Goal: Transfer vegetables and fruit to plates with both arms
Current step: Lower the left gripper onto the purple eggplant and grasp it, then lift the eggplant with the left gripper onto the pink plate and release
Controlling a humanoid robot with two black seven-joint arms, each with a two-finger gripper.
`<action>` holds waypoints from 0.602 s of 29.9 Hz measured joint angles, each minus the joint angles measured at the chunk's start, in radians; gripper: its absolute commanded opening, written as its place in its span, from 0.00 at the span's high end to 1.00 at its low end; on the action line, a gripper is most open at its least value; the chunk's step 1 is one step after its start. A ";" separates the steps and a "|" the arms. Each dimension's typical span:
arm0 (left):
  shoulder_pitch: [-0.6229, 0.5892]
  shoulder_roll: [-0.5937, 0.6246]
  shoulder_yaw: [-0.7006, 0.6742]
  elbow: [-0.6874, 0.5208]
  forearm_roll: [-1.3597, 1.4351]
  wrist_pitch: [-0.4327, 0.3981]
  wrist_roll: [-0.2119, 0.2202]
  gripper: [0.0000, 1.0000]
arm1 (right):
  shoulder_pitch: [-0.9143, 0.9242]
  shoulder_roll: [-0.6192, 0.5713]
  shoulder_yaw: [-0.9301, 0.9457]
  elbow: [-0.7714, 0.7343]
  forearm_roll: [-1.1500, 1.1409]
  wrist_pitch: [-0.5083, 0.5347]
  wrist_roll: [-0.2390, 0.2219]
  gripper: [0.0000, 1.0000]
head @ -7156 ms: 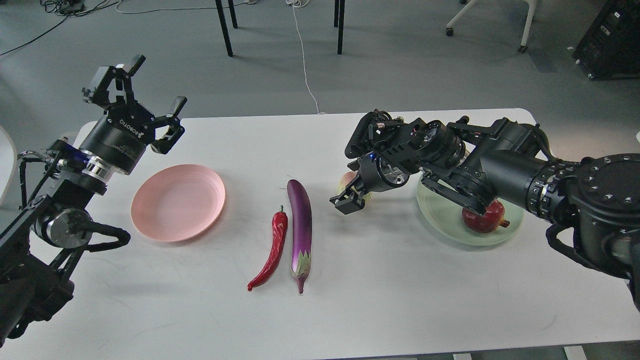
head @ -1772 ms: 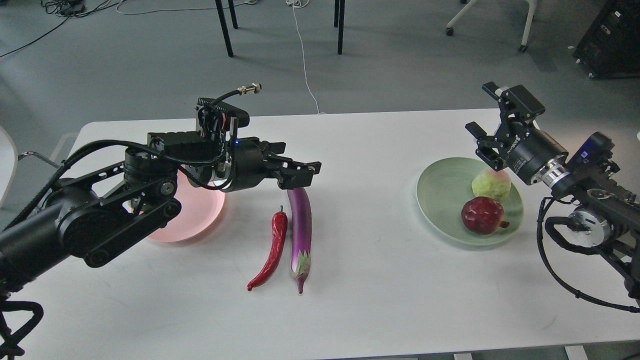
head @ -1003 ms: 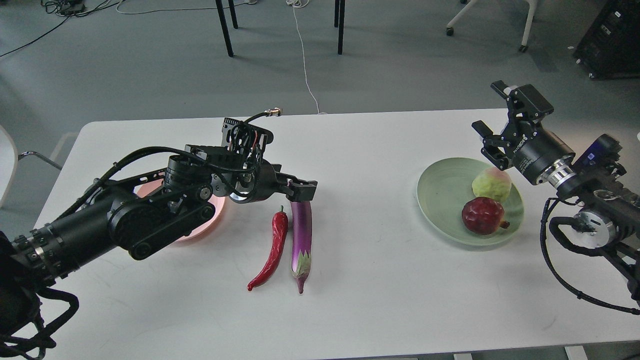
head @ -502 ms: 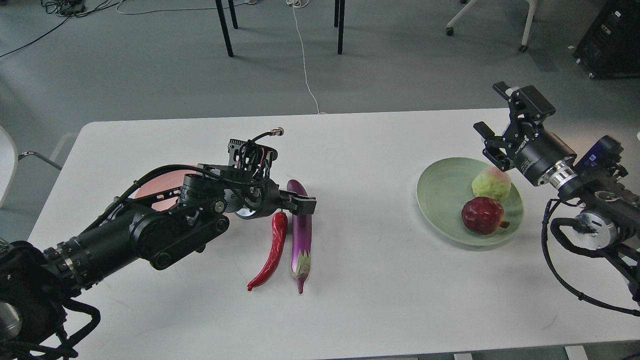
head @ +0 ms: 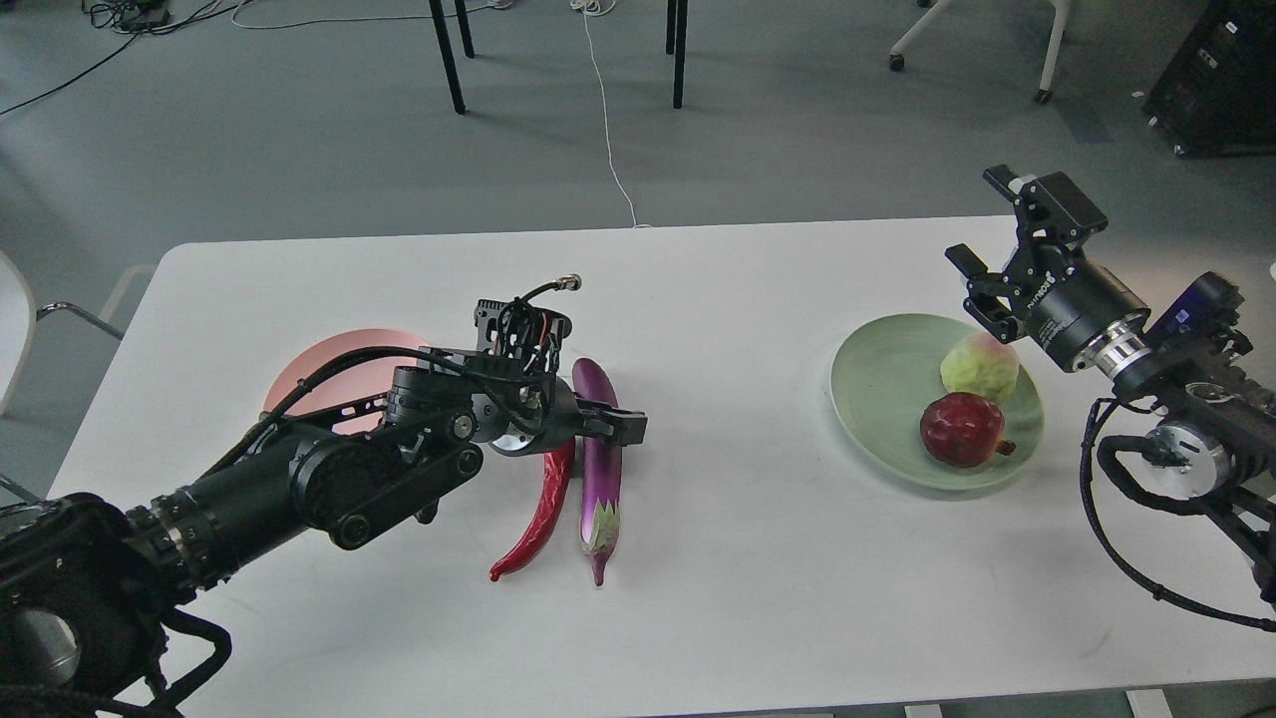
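Note:
My left gripper (head: 613, 427) lies low across the upper part of the purple eggplant (head: 601, 484), which rests lengthwise on the white table. Its fingers cannot be told apart. The red chili pepper (head: 536, 519) lies just left of the eggplant, its top hidden under my wrist. The pink plate (head: 319, 361) is half hidden behind my left arm. The green plate (head: 882, 394) holds the dark red fruit (head: 962, 429) and the yellow-green fruit (head: 979, 367). My right gripper (head: 982, 219) is open and empty, raised above the plate's far right side.
The white table (head: 778, 598) reaches from the far edge near the top to the near edge at the bottom. Chair and table legs (head: 446, 55) and a white cable (head: 605, 120) are on the floor beyond. A black case (head: 1221, 75) stands at the top right.
My left arm has swung from raised at the far left down over the eggplant. The chili has shifted slightly. The right arm put the yellow-green fruit on the green plate and withdrew, now still.

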 measured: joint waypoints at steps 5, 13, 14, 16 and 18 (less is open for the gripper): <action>-0.003 -0.031 0.000 0.018 0.000 0.000 0.024 0.86 | 0.000 0.000 0.007 -0.008 0.000 -0.002 0.000 0.02; -0.036 -0.028 -0.008 0.040 -0.024 0.000 0.019 0.88 | 0.004 0.002 0.030 -0.058 -0.002 -0.001 0.000 0.02; -0.049 -0.021 -0.009 0.040 -0.040 0.000 0.012 0.88 | 0.004 0.001 0.030 -0.061 -0.004 -0.001 0.000 0.02; -0.084 0.004 -0.009 0.037 -0.072 0.000 -0.006 0.88 | 0.006 -0.001 0.030 -0.065 -0.006 -0.001 0.000 0.02; -0.135 0.046 -0.009 0.031 -0.095 0.000 -0.039 0.88 | 0.008 -0.008 0.030 -0.064 -0.007 -0.006 0.000 0.02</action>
